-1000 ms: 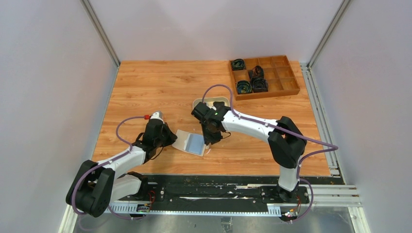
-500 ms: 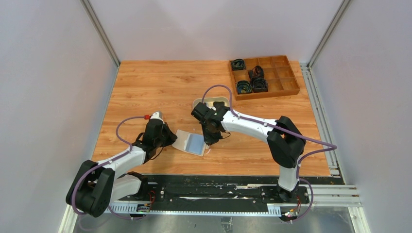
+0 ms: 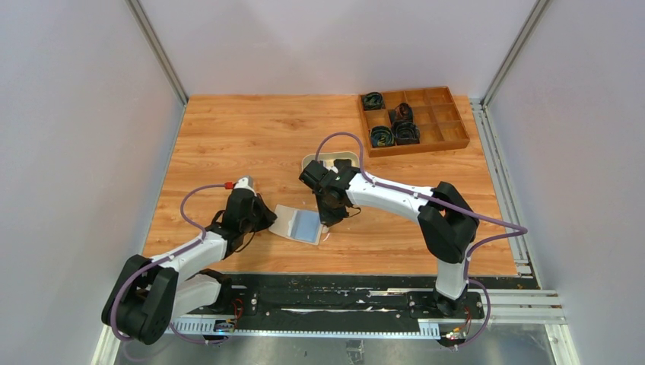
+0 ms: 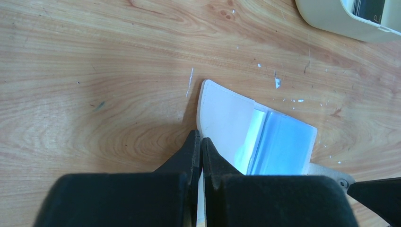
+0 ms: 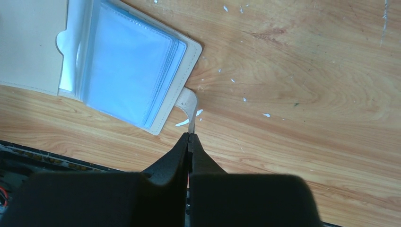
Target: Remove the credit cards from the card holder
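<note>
Since a second ago we see the card holder unmoved, lying open at lower centre of the top view, while the left arm has shifted slightly. Bare worktop stretches above it. The left end effector sits low, clenched on its cream edge. The right end effector pinches the snap tab.

Wooden table, open card holder near front, beige tray mid-table, compartment box far right corner

1 card holder, 1 oval tray w/ 1 dark card visible, 1 wooden box w/ 4 dark bundles; 2 arms: left gripper, right gripper.
</note>
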